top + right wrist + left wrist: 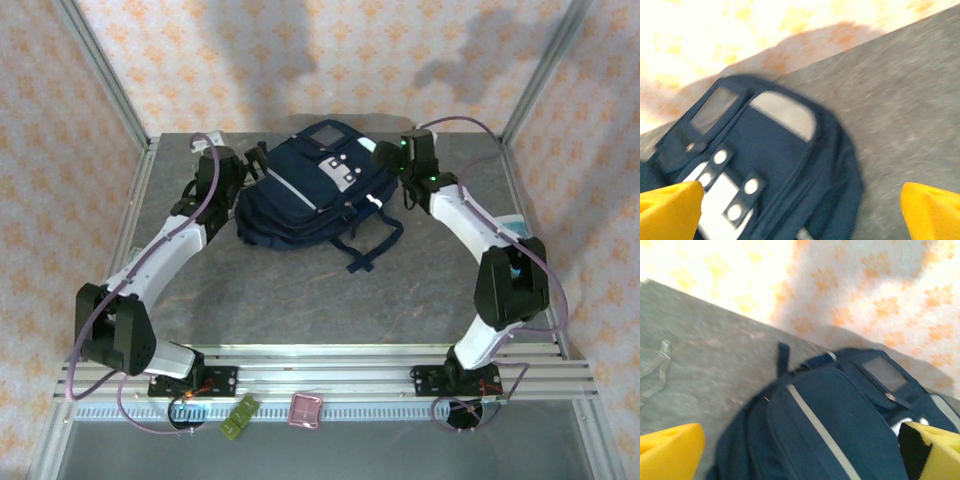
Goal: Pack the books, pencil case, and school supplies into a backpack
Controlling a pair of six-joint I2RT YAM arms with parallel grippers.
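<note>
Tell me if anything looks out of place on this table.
Yes: a pale green case and a pink square case lie on the near rail, off the grey tabletop and far from the backpack. The green one sits askew.

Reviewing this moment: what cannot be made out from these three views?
Backpack contents: every view, its fabric covers the inside.
Backpack's lower part: both wrist views, cut off by the bottom edge and blurred.
Light-blue item: top view, partly behind the right arm, unidentifiable.
Green item and pink square near the rail: top view, too small to identify.
</note>
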